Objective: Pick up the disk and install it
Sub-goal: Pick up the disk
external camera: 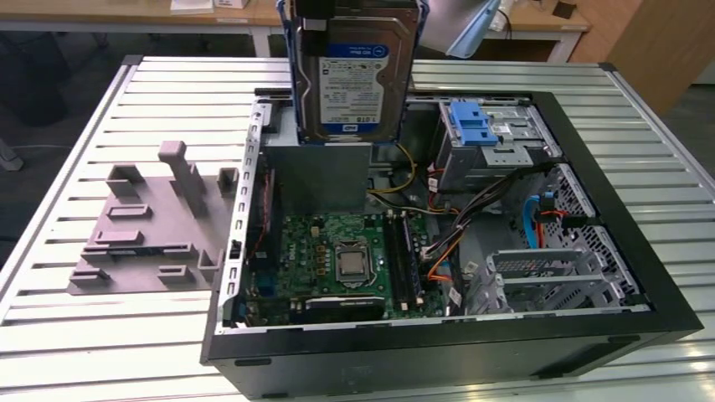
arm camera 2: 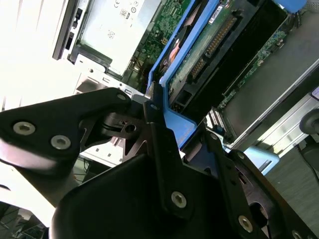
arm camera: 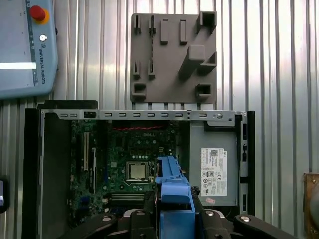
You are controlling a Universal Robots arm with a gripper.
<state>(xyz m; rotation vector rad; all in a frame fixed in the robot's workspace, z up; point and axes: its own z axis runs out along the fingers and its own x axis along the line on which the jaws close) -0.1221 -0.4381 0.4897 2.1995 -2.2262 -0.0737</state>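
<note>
The disk point(external camera: 355, 75) hangs upright in the air above the back of the open computer case point(external camera: 447, 331), with its white-and-blue label facing the exterior camera and a blue carrier bracket round its edges. My gripper point(arm camera 2: 172, 132) is shut on the disk's blue carrier point(arm camera 2: 174, 127), with black fingers point(arm camera 2: 159, 149) on both sides of it. In the first wrist view the carrier's blue edge point(arm camera: 172, 191) sticks out between the fingers point(arm camera: 137, 221), high over the motherboard point(arm camera: 134, 159). In the exterior view, the top of the disk runs out of the picture.
A metal drive cage with a blue latch point(external camera: 483, 126) sits at the case's back, toward the exterior view's right. The grey power-supply box point(arm camera: 214, 169) lies below the disk. A grey fixture plate point(external camera: 146, 226) rests on the slatted table beside the case. A teach pendant point(arm camera: 25, 45) lies on the table.
</note>
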